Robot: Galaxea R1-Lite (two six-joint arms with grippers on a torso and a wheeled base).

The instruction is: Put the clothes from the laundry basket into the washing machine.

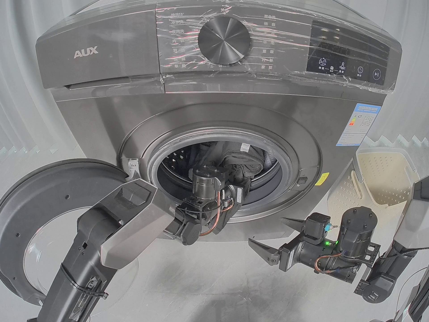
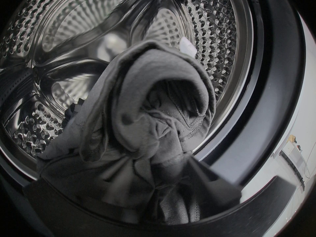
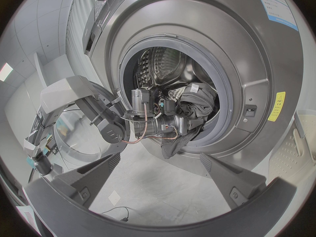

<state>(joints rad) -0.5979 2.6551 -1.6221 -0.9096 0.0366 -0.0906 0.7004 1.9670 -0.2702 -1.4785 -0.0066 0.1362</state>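
**Left gripper closes on a garment at the porthole; right gripper open and empty**

The left gripper [image 3: 193, 123] is closing on a bunched dark grey garment [image 2: 158, 92], with the cloth packed between its jaws. The gripper sits in the lower part of the porthole [image 1: 232, 135] of the washing machine [image 1: 111, 59], just past the rim. Most of the garment rises in a crumpled fold inside the porthole, against the perforated steel drum [image 2: 82, 23]. A loose end hangs out over the porthole's lower lip and down the front panel. A small white tag [image 2: 187, 46] shows on the fold's upper edge.

The right gripper [image 1: 267, 232] has its jaws spread wide with nothing between them. It is outside the machine, below the porthole and to its right, with the fingertips pointing back toward the area under the opening.

The door [image 1: 44, 202] stands swung fully open to the left of the porthole. The cream perforated laundry basket [image 1: 384, 175] stands to the right of the porthole, beside the machine's front corner.
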